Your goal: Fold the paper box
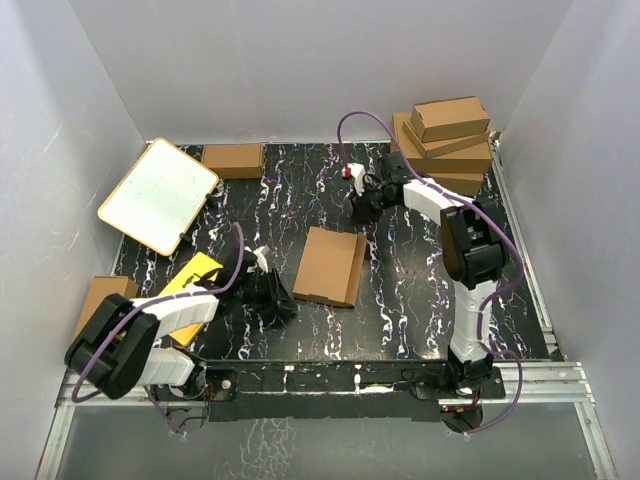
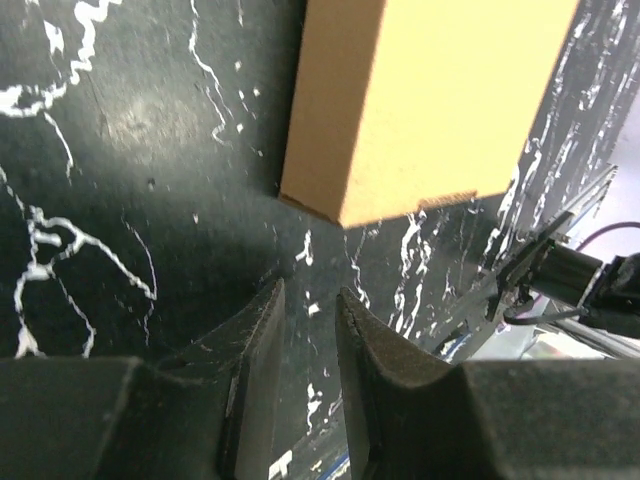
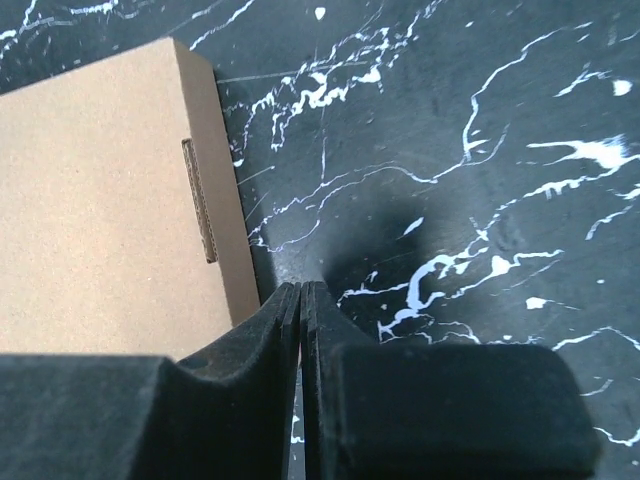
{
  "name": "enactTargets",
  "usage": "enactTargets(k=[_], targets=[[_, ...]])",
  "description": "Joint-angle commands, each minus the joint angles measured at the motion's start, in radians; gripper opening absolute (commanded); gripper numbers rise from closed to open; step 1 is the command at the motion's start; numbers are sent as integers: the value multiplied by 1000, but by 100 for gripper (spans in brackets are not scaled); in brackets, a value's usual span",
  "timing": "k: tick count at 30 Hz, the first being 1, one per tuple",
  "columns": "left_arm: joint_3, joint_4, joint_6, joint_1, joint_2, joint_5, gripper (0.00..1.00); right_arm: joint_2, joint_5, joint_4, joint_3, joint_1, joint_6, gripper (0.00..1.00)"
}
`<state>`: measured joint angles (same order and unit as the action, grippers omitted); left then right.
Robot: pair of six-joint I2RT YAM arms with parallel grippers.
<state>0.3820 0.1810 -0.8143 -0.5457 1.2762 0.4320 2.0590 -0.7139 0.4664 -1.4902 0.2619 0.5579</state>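
The paper box [image 1: 330,265] lies closed and flat as a thin brown mailer in the middle of the black marbled table. My left gripper [image 1: 277,297] hovers low just off the box's near left corner, apart from it. In the left wrist view its jaws [image 2: 310,300] stand a narrow gap apart with only table between them, and the box [image 2: 430,100] lies beyond the tips. My right gripper [image 1: 358,205] is behind the box's far right corner. The right wrist view shows that gripper [image 3: 301,290] shut on nothing, beside the box's edge [image 3: 100,200].
A stack of folded brown boxes [image 1: 445,140] fills the back right corner. Another brown box [image 1: 232,160] lies at the back, and one more [image 1: 100,300] at the left edge. A white board with an orange rim [image 1: 158,193] and a yellow card [image 1: 190,285] lie on the left.
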Motion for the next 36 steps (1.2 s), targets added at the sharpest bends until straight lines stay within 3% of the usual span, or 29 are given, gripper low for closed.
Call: enactTargets(k=[1,11,18,36], targets=[[86,-3,46,-3,84,-6,26,-6,21,44,-40,13,69,11],[222,-117,129,14,207,-108,28,-35,-4,116,6,18,153,10],[297,-194,200,61,247,-149,29,-131,10,134,135,18,205,10],[689,-288,364,122,569,-26,36,-404,-43,187,505,25,290,11]])
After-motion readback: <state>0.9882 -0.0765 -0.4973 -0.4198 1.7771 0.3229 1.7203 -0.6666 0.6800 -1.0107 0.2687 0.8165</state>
